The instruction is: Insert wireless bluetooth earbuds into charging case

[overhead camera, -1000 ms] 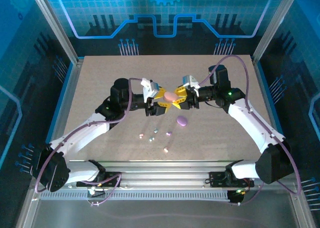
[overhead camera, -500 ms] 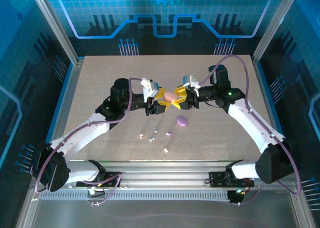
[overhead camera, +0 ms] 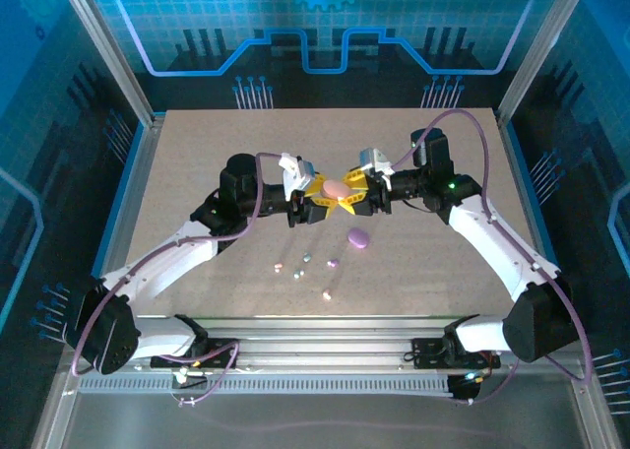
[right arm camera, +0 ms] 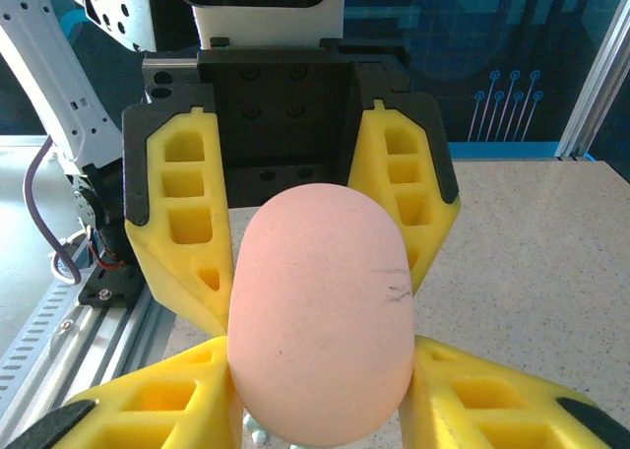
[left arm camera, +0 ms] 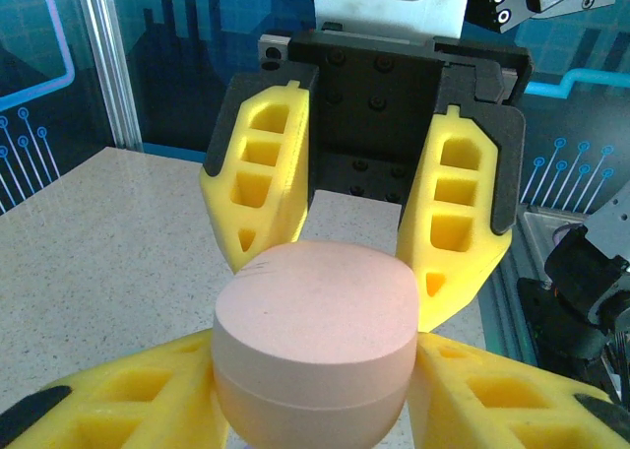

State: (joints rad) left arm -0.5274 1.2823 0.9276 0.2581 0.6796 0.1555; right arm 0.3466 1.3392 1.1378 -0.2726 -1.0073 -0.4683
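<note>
Arms (overhead camera: 167,257) converging, left tool (overhead camera: 321,201), right tool (overhead camera: 351,199) clamping case (overhead camera: 336,189)

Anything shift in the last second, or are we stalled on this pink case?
The left gripper's jaws narrowed. The pink case is still held above the table between the left gripper and right gripper, jaws of both closed on it; the purple case and loose earbuds lie where they were.

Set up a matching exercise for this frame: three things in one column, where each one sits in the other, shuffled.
1. pink case
2. purple case
3. earbuds

A. scattered loose on the table, nearest the arm bases
B. gripped between the left pincer and the right pincer
C. lying alone on the table, between the pincers and the scattered pieces

Pairs: 1-B, 2-C, 3-A
</note>
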